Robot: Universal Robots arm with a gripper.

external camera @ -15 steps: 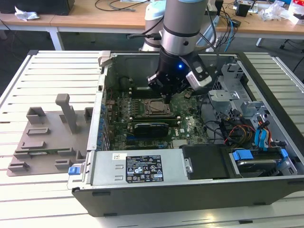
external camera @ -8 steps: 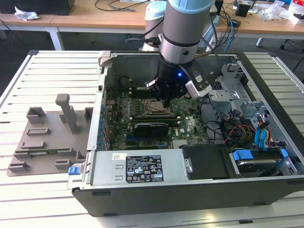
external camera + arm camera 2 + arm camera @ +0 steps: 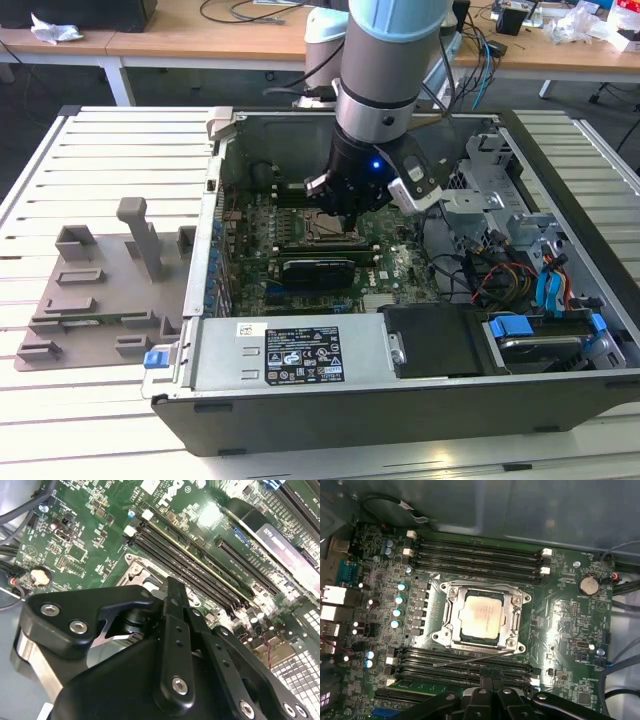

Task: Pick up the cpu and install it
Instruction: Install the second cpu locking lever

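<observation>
Your gripper (image 3: 345,215) hangs inside the open computer case (image 3: 400,400), low over the motherboard (image 3: 560,625); it is closed and holds nothing. The cpu (image 3: 481,615) sits seated in the metal-framed socket (image 3: 517,625), just beyond the gripper and apart from it.

In front of you sit one open black computer case (image 3: 400,400), one green motherboard (image 3: 560,625), one silvery square cpu (image 3: 481,616) in one metal-framed socket (image 3: 517,625), one round silver coin battery (image 3: 588,585), one black expansion card (image 3: 318,268) and one grey moulded parts tray (image 3: 90,290).
</observation>
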